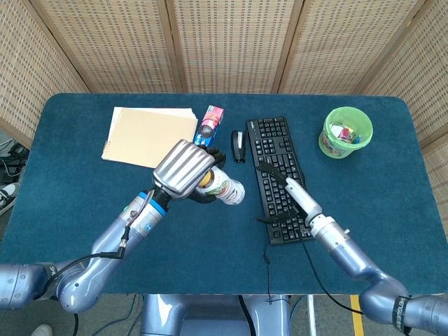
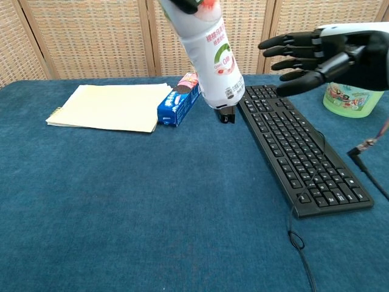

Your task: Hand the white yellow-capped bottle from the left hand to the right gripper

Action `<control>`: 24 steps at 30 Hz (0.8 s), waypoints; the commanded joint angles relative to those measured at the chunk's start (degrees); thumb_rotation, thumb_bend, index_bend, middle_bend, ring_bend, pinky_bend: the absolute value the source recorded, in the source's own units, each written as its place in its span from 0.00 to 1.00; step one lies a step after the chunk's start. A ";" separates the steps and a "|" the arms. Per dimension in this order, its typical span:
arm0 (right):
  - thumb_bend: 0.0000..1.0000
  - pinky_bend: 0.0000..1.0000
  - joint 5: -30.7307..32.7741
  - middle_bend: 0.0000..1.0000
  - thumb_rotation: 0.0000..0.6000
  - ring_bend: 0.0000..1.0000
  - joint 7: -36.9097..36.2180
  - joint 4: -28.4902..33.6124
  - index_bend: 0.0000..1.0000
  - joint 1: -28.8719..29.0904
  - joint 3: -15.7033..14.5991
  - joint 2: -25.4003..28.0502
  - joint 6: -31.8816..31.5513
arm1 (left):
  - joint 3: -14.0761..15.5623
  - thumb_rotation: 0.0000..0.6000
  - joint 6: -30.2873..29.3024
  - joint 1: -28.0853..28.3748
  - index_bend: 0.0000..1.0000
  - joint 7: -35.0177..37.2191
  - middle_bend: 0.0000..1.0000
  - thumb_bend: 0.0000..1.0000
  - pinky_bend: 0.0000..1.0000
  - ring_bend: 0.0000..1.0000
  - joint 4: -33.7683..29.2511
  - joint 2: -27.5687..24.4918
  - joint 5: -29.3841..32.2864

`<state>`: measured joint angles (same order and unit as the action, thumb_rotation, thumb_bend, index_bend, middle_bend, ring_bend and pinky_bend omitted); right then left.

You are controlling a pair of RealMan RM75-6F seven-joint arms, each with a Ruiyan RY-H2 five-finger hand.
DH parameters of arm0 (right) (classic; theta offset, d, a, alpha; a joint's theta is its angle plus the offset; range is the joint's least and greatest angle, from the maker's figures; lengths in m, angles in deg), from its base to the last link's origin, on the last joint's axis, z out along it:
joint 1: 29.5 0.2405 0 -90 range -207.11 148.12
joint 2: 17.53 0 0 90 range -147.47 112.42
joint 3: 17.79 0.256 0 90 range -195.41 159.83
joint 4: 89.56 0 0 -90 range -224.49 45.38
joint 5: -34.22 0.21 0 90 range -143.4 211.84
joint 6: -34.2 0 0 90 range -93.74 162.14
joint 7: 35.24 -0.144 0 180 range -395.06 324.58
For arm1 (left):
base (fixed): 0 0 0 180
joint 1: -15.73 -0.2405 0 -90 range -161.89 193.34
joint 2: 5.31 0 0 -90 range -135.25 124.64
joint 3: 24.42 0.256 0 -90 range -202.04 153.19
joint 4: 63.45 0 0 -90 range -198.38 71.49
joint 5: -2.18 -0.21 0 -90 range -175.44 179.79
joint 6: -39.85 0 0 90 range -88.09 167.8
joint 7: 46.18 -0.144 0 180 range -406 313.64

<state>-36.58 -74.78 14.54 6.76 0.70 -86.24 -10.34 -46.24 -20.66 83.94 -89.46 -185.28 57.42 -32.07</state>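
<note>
My left hand (image 1: 183, 169) grips the white yellow-capped bottle (image 1: 222, 187) by its upper end and holds it raised above the table, tilted, bottom end toward the right. In the chest view the bottle (image 2: 213, 58) fills the top centre, its cap cut off by the frame's edge. My right hand (image 1: 283, 189) is open with fingers spread, palm facing the bottle, a short gap to its right over the keyboard; in the chest view the right hand (image 2: 322, 58) hovers at the same height as the bottle's lower end.
A black keyboard (image 1: 278, 175) lies under the right hand, with a black stapler (image 1: 239, 145) and a blue snack box (image 1: 206, 135) beside it. A cream notepad (image 1: 149, 137) sits at the left, a green bucket (image 1: 346, 131) at the back right.
</note>
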 commanded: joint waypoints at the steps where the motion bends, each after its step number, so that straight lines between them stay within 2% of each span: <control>1: 0.00 0.00 2.91 0.00 1.00 0.00 -0.56 -0.57 0.14 2.14 1.59 -2.63 1.37 | -0.42 1.00 0.15 0.98 0.68 1.49 0.55 0.43 0.63 0.53 0.95 0.81 1.28; 15: 0.00 0.00 12.97 0.01 1.00 0.00 5.75 -1.92 0.15 8.38 5.18 -9.87 0.43 | 0.18 1.00 1.86 2.79 0.68 7.06 0.55 0.43 0.63 0.53 5.31 2.93 3.61; 20: 0.00 0.00 16.76 0.10 1.00 0.01 10.00 -2.33 0.22 9.94 5.64 -12.07 -2.01 | 0.16 1.00 1.81 2.90 0.68 8.64 0.55 0.43 0.63 0.53 6.11 3.20 3.06; 24: 0.00 0.00 20.79 0.24 1.00 0.11 14.56 -2.75 0.31 11.13 5.71 -14.17 -4.92 | 0.41 1.00 1.68 3.16 0.68 9.17 0.55 0.43 0.63 0.53 6.20 3.03 2.64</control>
<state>-17.65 -62.18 12.08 17.09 6.26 -99.18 -13.67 -45.93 -18.89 86.99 -80.27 -179.13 60.48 -29.31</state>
